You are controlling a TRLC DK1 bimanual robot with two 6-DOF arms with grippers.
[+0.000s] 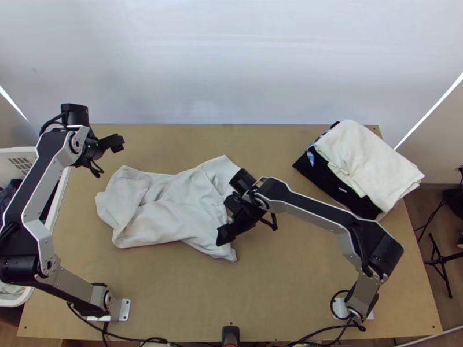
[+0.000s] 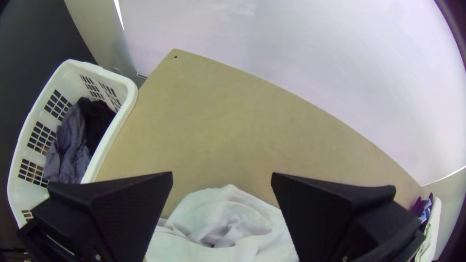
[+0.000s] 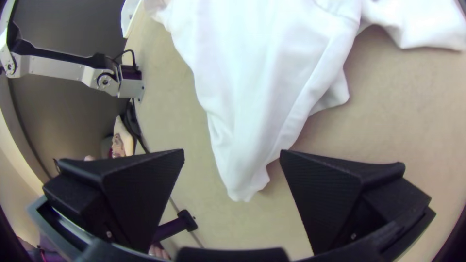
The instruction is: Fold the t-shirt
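At the near edge of the table (image 1: 278,301), a short black post (image 1: 230,335) stands at the middle, between the bases of the left arm (image 1: 87,292) and the right arm (image 1: 362,295); black cables (image 1: 133,337) run along that edge. Farther in, the shirt (image 1: 185,214), pale and rumpled, lies left of the middle, laid out loosely with creases and overlapping layers at its left end, and narrows to a tip that points to the near right. Over that narrow part is the right gripper (image 1: 228,230), its fingers (image 3: 325,194) spread wide with the tip of cloth in the gap; I can't tell whether they touch it. To the left, the white basket (image 2: 133,97) sits along the table's left side, with grey-blue cloth (image 2: 73,140) and black cloth (image 2: 97,116) inside. Past the shirt's left end, the left gripper (image 1: 110,151) hangs over the table's far left part, fingers (image 2: 330,213) also wide apart. At the far right lies a stack: white cloth (image 1: 364,162) on top, black cloth (image 1: 318,170) underneath, and a bit of blue pattern (image 1: 311,156) at its left side. Beyond the far edge rises a white backdrop (image 1: 243,63).
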